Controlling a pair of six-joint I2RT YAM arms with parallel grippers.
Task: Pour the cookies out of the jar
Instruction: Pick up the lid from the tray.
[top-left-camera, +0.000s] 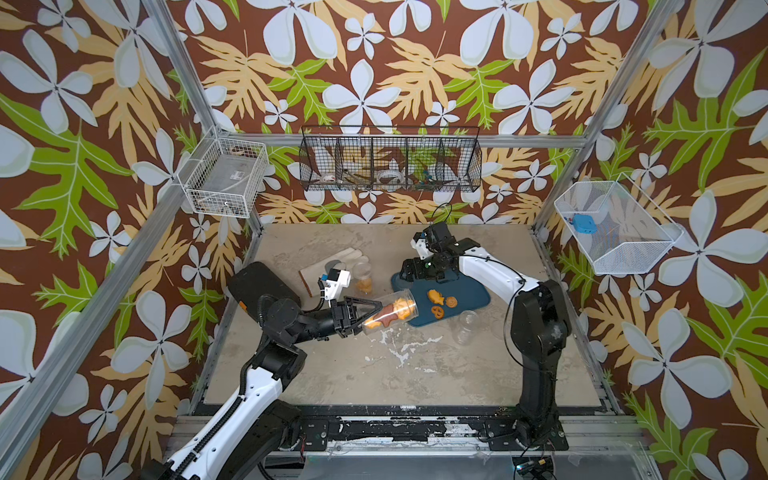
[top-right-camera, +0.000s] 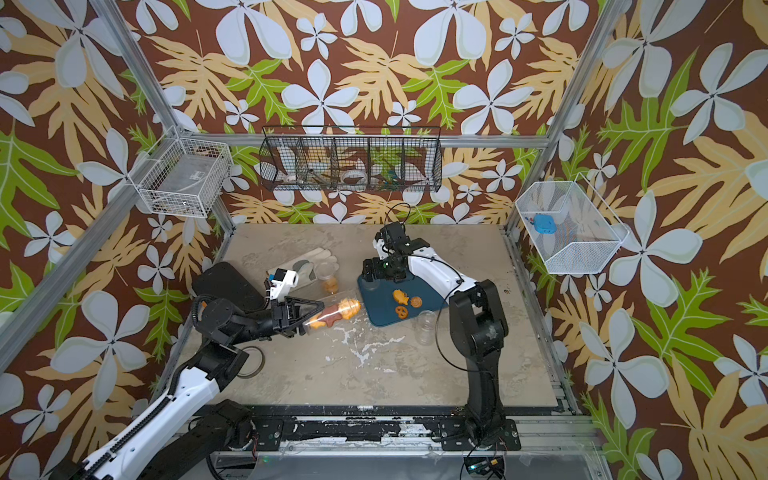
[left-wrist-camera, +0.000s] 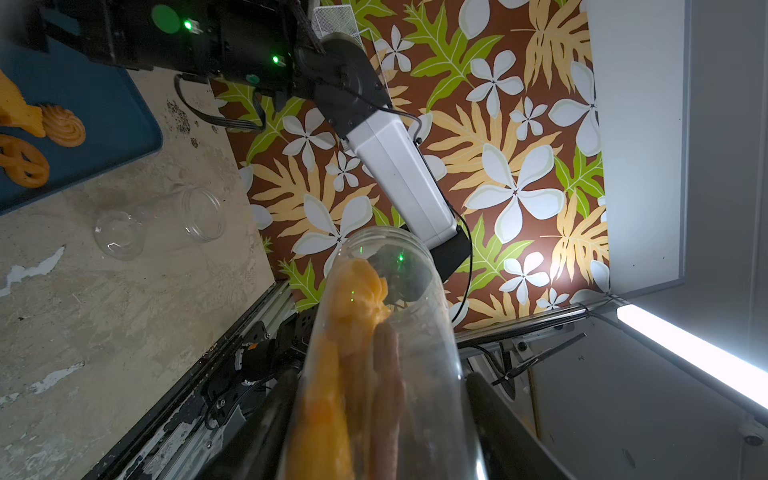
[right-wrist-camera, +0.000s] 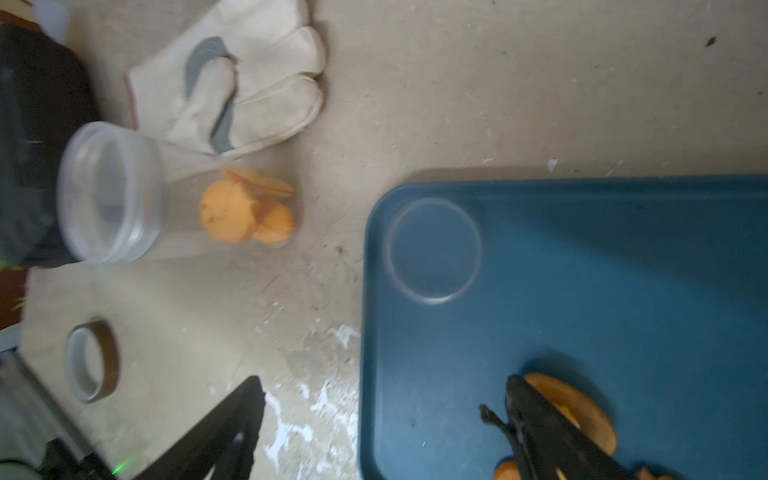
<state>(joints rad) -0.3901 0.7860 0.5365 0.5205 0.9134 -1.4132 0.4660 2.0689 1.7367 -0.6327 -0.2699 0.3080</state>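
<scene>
My left gripper (top-left-camera: 371, 318) (top-right-camera: 313, 316) (left-wrist-camera: 382, 415) is shut on a clear jar (top-left-camera: 390, 313) (top-right-camera: 332, 313) (left-wrist-camera: 386, 332), held on its side with its mouth just over the near left edge of the blue tray (top-left-camera: 469, 297) (top-right-camera: 432, 301) (left-wrist-camera: 104, 116) (right-wrist-camera: 623, 270). Orange and brown cookies (top-left-camera: 401, 307) (left-wrist-camera: 357, 299) lie inside the jar near its mouth. Three cookies (top-left-camera: 440, 301) (top-right-camera: 405, 301) (left-wrist-camera: 25, 124) rest on the tray. My right gripper (top-left-camera: 409, 270) (top-right-camera: 372, 270) (right-wrist-camera: 382, 390) stands open over the tray's far left corner, holding nothing. A clear lid (right-wrist-camera: 434, 249) lies flat on the tray.
A second clear jar (top-left-camera: 363, 278) (right-wrist-camera: 166, 199) with round biscuits stands by a white glove (top-left-camera: 332, 266) (right-wrist-camera: 241, 91). An empty jar (top-left-camera: 467, 326) (left-wrist-camera: 166, 220) lies near the tray's front right. A black pouch (top-left-camera: 262, 284) and a tape roll (top-right-camera: 253, 361) (right-wrist-camera: 93, 361) sit at the left.
</scene>
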